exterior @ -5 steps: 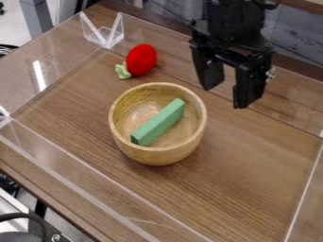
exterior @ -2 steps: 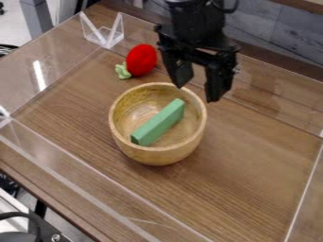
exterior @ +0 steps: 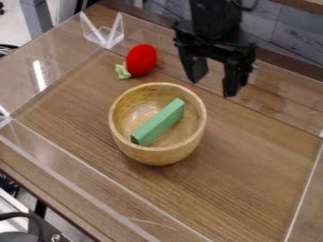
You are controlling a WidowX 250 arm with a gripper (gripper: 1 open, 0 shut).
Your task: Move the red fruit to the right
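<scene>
The red fruit point(exterior: 140, 59) lies on the wooden table at the back left, its light green leafy cap pointing left. My gripper point(exterior: 212, 77) hangs above the table to the fruit's right, just behind the wooden bowl point(exterior: 158, 123). Its two black fingers point(exterior: 233, 76) stand apart with nothing between them, so it is open. A gap of table separates the gripper from the fruit.
The wooden bowl holds a green rectangular block point(exterior: 161, 122). A clear plastic stand point(exterior: 104, 31) sits at the back left behind the fruit. Low transparent walls point(exterior: 38, 76) ring the table.
The gripper swung left toward the fruit, then came back right and a little up. It stayed open. The fruit, bowl and block have not moved.
</scene>
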